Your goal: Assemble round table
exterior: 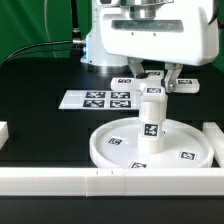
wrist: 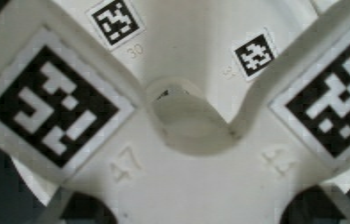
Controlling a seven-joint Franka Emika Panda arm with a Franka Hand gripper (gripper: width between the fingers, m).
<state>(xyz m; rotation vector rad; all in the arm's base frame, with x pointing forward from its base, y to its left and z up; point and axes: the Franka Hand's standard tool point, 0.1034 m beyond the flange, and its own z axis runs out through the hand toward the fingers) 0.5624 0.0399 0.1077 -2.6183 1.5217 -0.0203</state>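
Note:
The large round disc (exterior: 120, 145) lies on the black table with the thick short cylinder (exterior: 150, 120) standing upright in its centre. My gripper (exterior: 152, 80) hangs straight above the cylinder, shut on the cross-shaped piece (exterior: 150, 90). The piece is level at the cylinder's top, and its tagged arms reach out to both sides. I cannot tell whether piece and cylinder touch. In the wrist view the cross-shaped piece (wrist: 190, 120) fills the picture, with its hub in the middle and tags on its arms. My fingertips show at the bottom edge there.
The marker board (exterior: 100, 99) lies behind the disc toward the exterior view's left. Long white rails run along the front (exterior: 90, 181) and the exterior view's right side (exterior: 214, 140). A short white end (exterior: 3, 131) shows at the left edge.

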